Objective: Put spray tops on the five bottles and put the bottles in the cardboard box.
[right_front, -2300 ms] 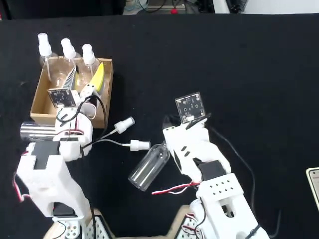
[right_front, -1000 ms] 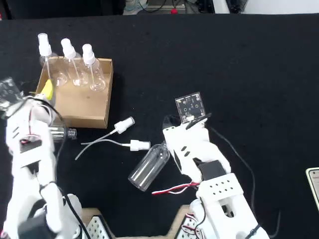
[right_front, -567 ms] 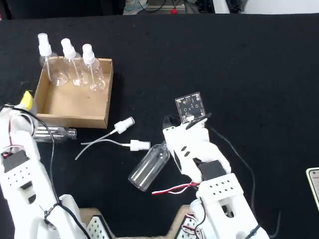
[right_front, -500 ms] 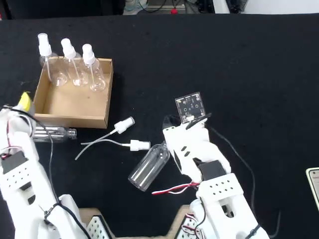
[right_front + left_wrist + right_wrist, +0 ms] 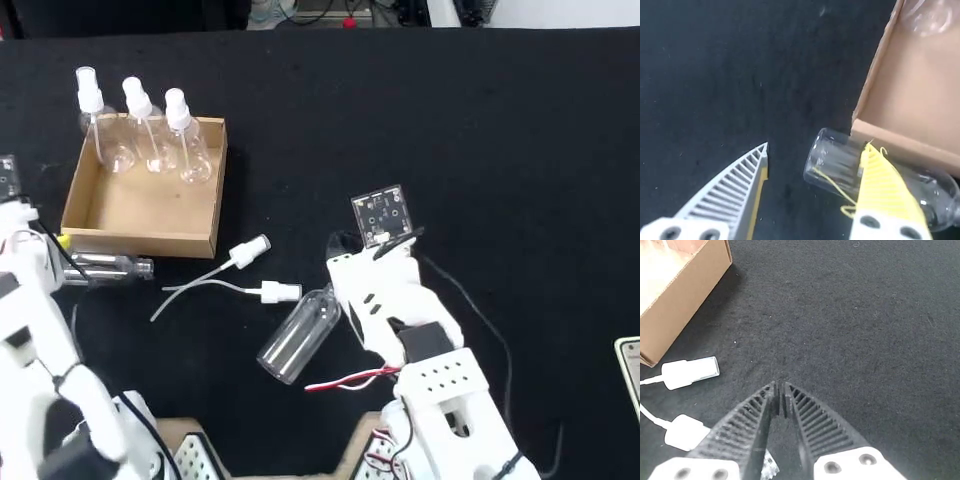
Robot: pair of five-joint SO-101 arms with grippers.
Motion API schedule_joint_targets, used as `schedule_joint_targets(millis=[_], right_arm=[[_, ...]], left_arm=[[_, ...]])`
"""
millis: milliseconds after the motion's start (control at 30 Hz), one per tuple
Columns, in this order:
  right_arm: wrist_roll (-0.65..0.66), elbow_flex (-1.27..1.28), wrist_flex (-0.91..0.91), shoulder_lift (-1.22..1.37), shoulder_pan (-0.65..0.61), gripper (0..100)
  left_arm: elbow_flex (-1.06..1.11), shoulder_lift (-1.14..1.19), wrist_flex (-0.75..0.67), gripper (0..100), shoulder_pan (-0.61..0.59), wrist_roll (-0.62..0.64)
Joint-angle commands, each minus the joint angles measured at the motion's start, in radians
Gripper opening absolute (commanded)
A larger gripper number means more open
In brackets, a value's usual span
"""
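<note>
Closest to us, the right arm [image 5: 400,320] holds the right gripper [image 5: 780,386] low over the black desk [image 5: 500,150]. Its fingers are pressed together with nothing between them. Just beside that arm we see an uncapped bottle [image 5: 298,335] lying on its side, its neck end near the nearer spray top [image 5: 280,292]. We cannot tell whether the two touch. A little past it lies the farther spray top [image 5: 250,249], its thin tube trailing across the desk.

Off to the left, the left gripper [image 5: 816,146] hangs with its fingers wide apart at a second uncapped bottle [image 5: 105,268]. This bottle lies on its side just beside the outside of the near wall of the cardboard box [image 5: 140,205]. The yellow finger [image 5: 885,190] lies across the bottle's body and the grey finger [image 5: 740,195] stands clear of its base end, so nothing is gripped.

Along the far side of the box, three capped bottles [image 5: 148,140] stand upright in a row.
</note>
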Motion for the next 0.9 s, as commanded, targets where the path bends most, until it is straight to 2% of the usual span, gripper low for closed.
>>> schedule_joint_targets(millis=[0,567,800,867], right_arm=[[0.006,-0.008,-0.028,0.002,-0.014,1.1],[0.006,-0.008,-0.028,0.002,-0.014,1.1],[0.006,-0.008,-0.028,0.002,-0.014,1.1],[0.006,-0.008,-0.028,0.002,-0.014,1.1]], left_arm=[[-0.150,0.097,0.029,28,-0.013,-0.012],[-0.354,0.465,-0.014,28,-0.047,-0.018],[-0.352,0.493,-0.006,28,-0.090,-0.026],[-0.346,0.483,0.015,28,-0.093,-0.077]])
